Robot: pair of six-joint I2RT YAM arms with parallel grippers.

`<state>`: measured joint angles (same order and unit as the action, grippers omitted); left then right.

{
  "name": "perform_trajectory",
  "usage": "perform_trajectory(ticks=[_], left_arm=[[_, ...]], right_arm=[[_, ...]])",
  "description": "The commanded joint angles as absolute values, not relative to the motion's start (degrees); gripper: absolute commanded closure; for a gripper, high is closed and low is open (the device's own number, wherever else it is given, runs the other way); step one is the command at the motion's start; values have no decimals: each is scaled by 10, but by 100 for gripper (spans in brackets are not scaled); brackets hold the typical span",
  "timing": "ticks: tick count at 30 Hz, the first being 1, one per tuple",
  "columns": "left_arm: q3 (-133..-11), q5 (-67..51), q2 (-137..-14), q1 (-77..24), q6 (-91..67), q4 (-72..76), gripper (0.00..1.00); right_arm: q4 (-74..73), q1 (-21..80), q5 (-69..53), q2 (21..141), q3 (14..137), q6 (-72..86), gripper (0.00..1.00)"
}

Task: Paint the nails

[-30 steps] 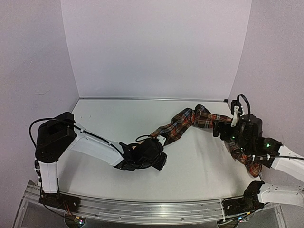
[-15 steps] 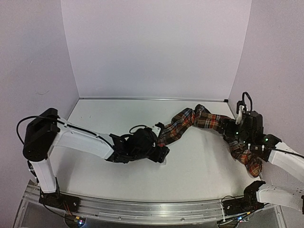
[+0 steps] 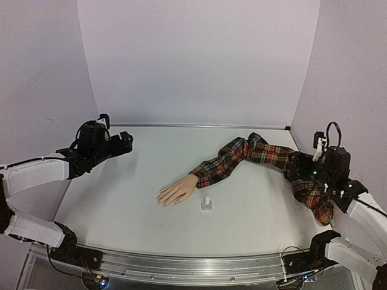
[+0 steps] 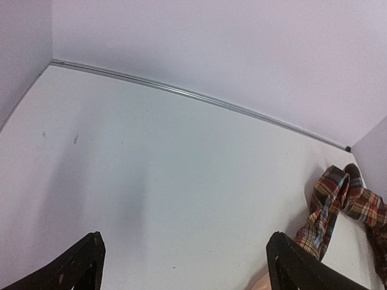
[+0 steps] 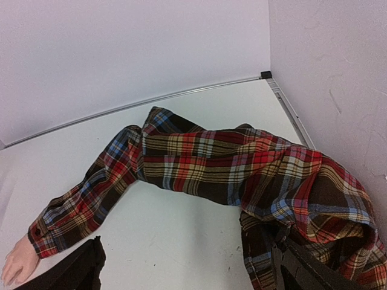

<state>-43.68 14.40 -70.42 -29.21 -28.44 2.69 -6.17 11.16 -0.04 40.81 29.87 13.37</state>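
Observation:
A pale mannequin hand [image 3: 176, 192] lies palm down at mid-table, ending a red plaid sleeve [image 3: 242, 156]. Its nails [image 3: 161, 199] point to the near left and are too small to make out. A small clear bottle with a white cap [image 3: 207, 203] stands upright just right of the hand. My left gripper [image 3: 123, 143] hovers open and empty at the far left, well away from the hand; its wrist view shows the gripper [image 4: 187, 266], bare table, the sleeve [image 4: 329, 205] and a bit of the hand at the bottom edge. My right gripper [image 5: 187, 272] is open above the sleeve [image 5: 230, 163], with the hand [image 5: 15, 263] at the frame's left edge.
The sleeve's bunched upper end [image 3: 311, 192] lies against the right wall under my right arm [image 3: 329, 169]. Pale walls [image 3: 199, 60] close the table at the back and both sides. A metal rail [image 3: 181, 266] runs along the near edge.
My left gripper has opened and swung from over the hand back to the far left, uncovering the hand and the bottle standing beside it. The right arm drew slightly back toward the right.

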Motion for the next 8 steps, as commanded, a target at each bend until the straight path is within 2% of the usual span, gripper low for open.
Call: perform_trajectory(ticks=[1,8], left_arm=[[-417,170,-623,-259,-285,-8,3],[-400,201,-564,-251,-276,-36,3]], right_arm=[[-52,109,-41,396,301,114,2],[-34,109,-36,373,291,109,2]])
